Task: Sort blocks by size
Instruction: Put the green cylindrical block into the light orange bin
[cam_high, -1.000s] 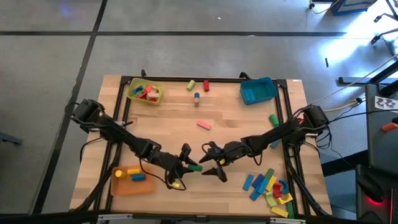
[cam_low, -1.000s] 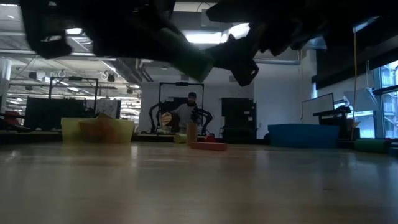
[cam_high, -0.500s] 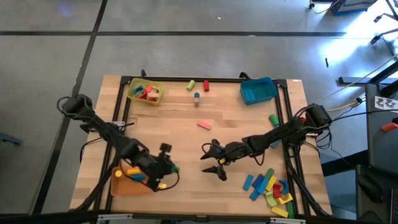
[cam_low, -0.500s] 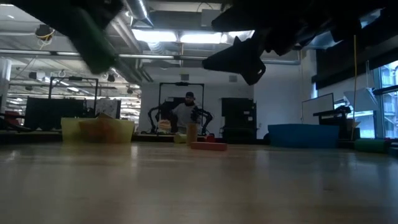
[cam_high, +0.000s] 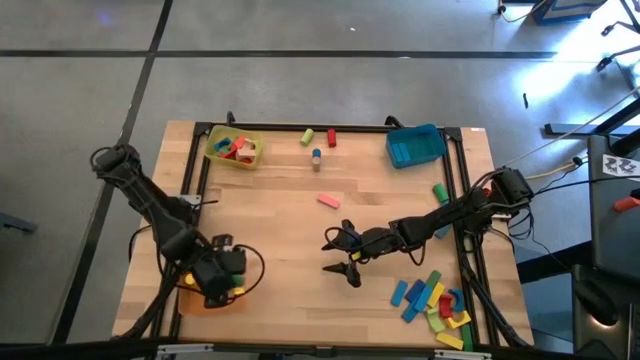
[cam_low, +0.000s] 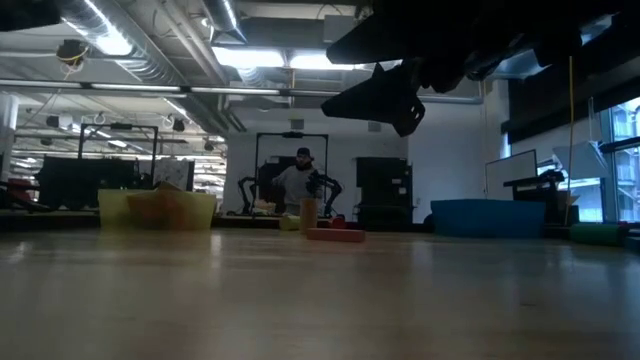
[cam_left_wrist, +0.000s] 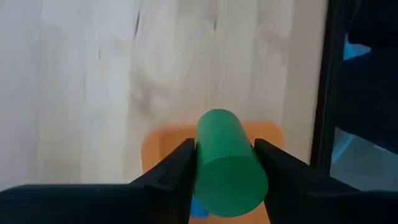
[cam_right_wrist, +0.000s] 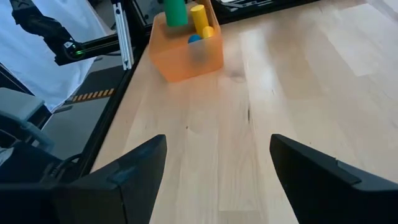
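My left claw (cam_left_wrist: 225, 163) has swung away from the middle of the worktop (cam_high: 300, 225) over the last second and now hangs above the orange tray (cam_high: 205, 298) at the near left corner, clamped on the green cylinder (cam_left_wrist: 227, 162). My right claw (cam_high: 340, 255) stays near the middle, fingers spread wide and holding nothing. So this block has reached the tray, I judge, and only the release is left.

From above, my left wrist covers most of the tray, so I cannot count what lies inside, though the cylinder shows. The right wrist view shows the cylinder upright over the tray, with a yellow block (cam_right_wrist: 199, 17) and a blue one (cam_right_wrist: 194, 38) in it. Whether the cylinder already touches the tray floor I cannot tell. The loose blocks (cam_high: 432, 300) wait at the near right corner.
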